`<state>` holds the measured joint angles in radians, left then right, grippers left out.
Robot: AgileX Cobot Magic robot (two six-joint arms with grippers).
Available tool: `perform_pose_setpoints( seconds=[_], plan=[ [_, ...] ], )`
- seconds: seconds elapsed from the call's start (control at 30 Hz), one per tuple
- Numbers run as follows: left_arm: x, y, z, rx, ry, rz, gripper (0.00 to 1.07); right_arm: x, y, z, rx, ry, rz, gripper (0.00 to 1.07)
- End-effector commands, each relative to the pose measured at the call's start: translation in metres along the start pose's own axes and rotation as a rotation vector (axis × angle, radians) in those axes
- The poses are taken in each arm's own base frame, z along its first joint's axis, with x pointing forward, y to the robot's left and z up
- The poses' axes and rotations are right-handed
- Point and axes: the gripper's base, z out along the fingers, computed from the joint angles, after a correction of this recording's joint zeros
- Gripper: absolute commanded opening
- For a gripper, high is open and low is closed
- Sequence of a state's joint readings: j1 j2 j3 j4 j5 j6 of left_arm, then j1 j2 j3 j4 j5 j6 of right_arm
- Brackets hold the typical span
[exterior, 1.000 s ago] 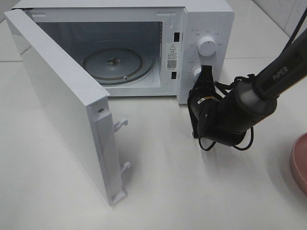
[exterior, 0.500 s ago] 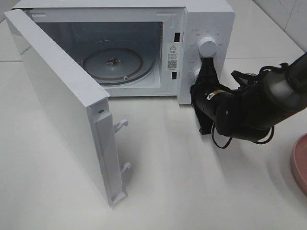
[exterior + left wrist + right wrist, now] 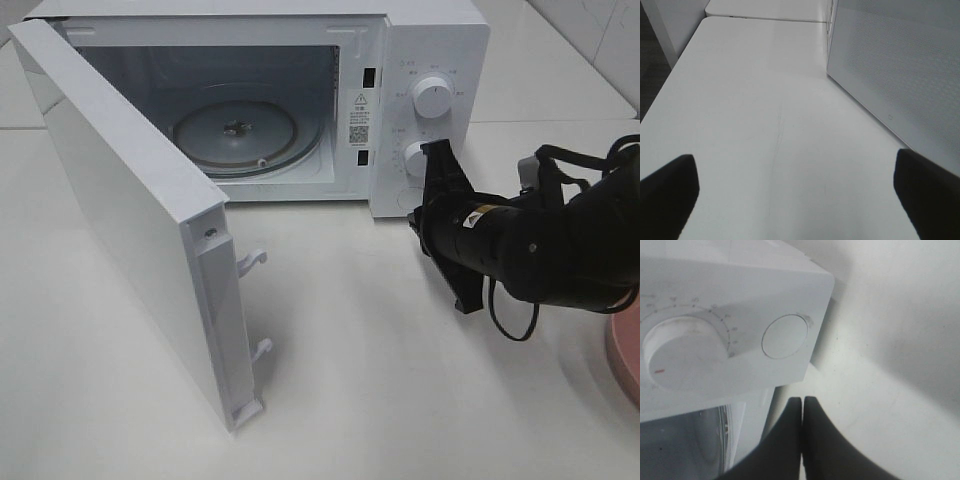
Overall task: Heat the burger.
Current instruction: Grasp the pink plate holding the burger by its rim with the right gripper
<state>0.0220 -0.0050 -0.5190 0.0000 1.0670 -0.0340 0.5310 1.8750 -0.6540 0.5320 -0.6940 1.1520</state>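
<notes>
The burger is out of view in every frame. My right gripper (image 3: 418, 215) is shut with nothing in it and hovers just off the lower right front corner of the white microwave (image 3: 430, 40). In the right wrist view its fingers (image 3: 790, 435) are pressed together below the panel's round button (image 3: 785, 336) and a dial (image 3: 682, 352). My left gripper (image 3: 800, 200) is open over bare tabletop beside the microwave door (image 3: 900, 75) and does not show in the exterior high view.
The microwave door (image 3: 130, 220) swings wide open to the left, showing the bare glass turntable (image 3: 235, 130). Two dials (image 3: 432, 95) sit on the control panel. A pink plate (image 3: 625, 350) pokes in at the right edge.
My right arm has drawn back to the right and dropped lower, away from the control panel, and its gripper has stayed shut. The door and the left gripper have not moved.
</notes>
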Motion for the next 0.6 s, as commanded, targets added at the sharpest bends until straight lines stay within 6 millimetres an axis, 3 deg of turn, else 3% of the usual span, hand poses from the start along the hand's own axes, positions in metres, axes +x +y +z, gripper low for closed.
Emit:
perform_pose_setpoints(
  seconds=[0.03,0.3,0.37,0.6],
  plan=[
    [0.001,0.000,0.000,0.001,0.000,-0.002,0.98,0.000,0.005,-0.013,0.019,0.051,-0.126,0.00],
    [0.001,0.000,0.000,0.001,0.000,-0.002,0.98,0.003,0.013,-0.035,0.093,0.165,-0.352,0.00],
    [0.001,0.000,0.000,0.001,0.000,-0.002,0.98,0.000,0.014,-0.046,0.152,0.243,-0.502,0.00],
    [0.001,0.000,0.000,0.001,0.000,-0.002,0.98,-0.010,0.012,-0.063,0.233,0.374,-0.692,0.00]
  ],
)
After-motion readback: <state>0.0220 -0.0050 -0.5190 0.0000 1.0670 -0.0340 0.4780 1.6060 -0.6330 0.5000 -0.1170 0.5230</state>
